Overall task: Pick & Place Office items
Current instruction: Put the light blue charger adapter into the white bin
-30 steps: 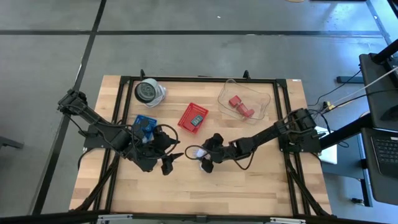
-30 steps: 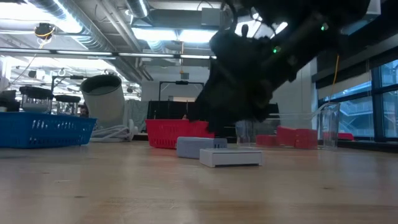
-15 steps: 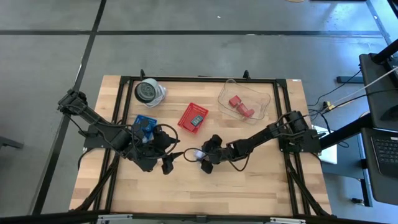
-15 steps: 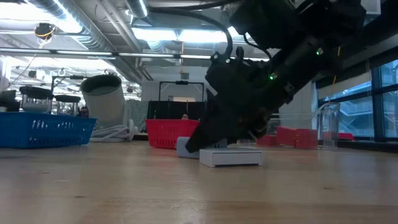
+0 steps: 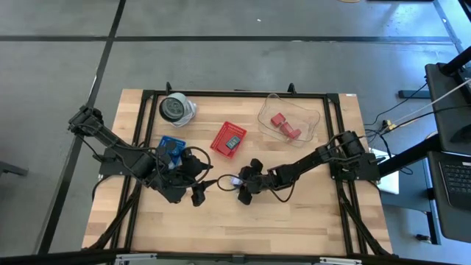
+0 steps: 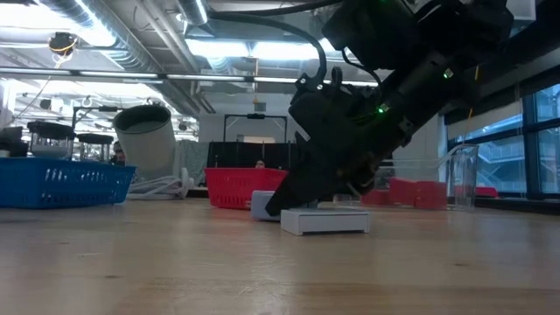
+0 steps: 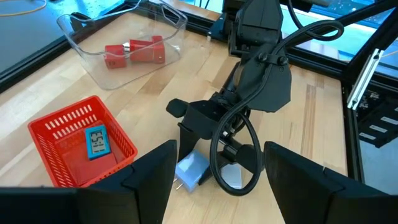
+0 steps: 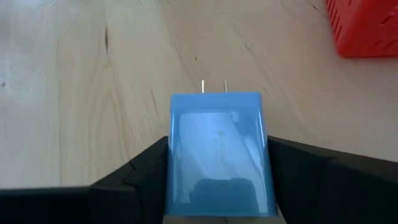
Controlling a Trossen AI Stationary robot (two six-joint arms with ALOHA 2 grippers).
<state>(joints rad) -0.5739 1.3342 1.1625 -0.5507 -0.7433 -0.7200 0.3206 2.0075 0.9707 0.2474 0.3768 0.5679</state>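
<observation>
The right tool (image 5: 237, 182) is closing on a pale-blue plug adapter (image 8: 216, 152) near the middle of the bench (image 5: 294, 228), its two dark fingers (image 8: 134, 171) now pressing against the adapter's sides where a second ago they were standing wide and clear of it. Over that second the arm has been reaching in and dropping low, and the adapter, prongs pointing away from the wrist, is looking gripped but not yet lifted, with a flat white box (image 6: 325, 220) lying on the wood just beside it. That is marking the turn from approach to grasp, so the next move is likely to be a lift and a carry toward one of the containers. Nearby, the left tool (image 5: 200, 190) is hovering just toward the left edge from the adapter, fingers partly spread and holding nothing, unchanged over the second. Farther off toward the far edge, a red mesh basket (image 5: 229, 139) is already holding one small teal item (image 7: 96, 141), a clear tub (image 5: 288, 118) is holding red blocks (image 5: 285, 125), and a blue tray (image 5: 171, 146) is sitting closer to the left edge.
</observation>
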